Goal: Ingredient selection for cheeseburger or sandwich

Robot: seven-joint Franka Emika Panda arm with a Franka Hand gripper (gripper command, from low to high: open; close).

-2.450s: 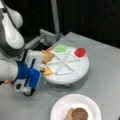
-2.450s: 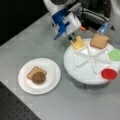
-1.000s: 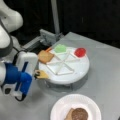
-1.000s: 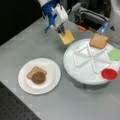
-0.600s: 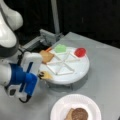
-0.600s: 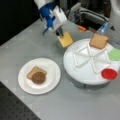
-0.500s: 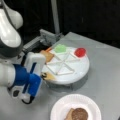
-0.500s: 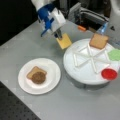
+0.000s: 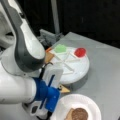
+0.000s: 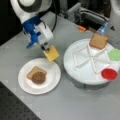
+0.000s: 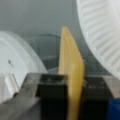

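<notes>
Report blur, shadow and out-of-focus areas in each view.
Wrist view: the tool grips the yellow cheese square edge-on; its fingers are dark and blurred and the background is soft. In a front view the arm fills the near side, blurred, and the divided tray casts a shadow. In a front view the patty is soft; the cheese's shadow falls beside it.
</notes>
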